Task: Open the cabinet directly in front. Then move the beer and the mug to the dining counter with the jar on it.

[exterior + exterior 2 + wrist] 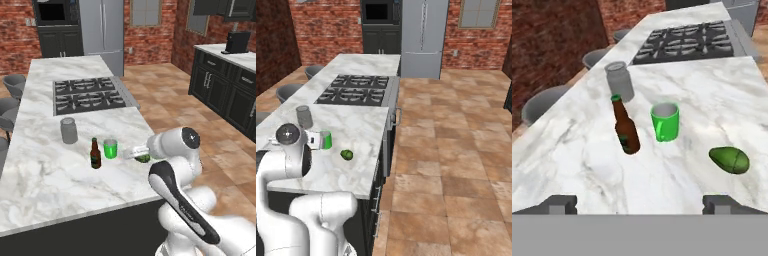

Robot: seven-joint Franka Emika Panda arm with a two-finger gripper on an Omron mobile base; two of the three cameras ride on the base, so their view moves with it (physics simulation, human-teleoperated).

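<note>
A: The claw (pixel 640 202) stood released, empty, its dark tips wide above the long veined marble dining counter (pixel 712 100).

B: One slim brown glass beer bottle (pixel 626 131); one bright green cylindrical mug (pixel 665 122) beside it; one grey translucent jar (pixel 619 81) behind; one smooth green avocado (pixel 729 159).

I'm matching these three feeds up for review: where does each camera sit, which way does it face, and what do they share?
Left base view: behind the arm to its left, looking forward and down the dining counter; white arm lower right.
Right base view: behind to its right, same counter toward the refrigerator; arm lower left.
Hand view: on the hand, angled down at the counter; open fingers at bottom.
Shared: jar, mug, cooktop; beer in left and hand views.
</note>
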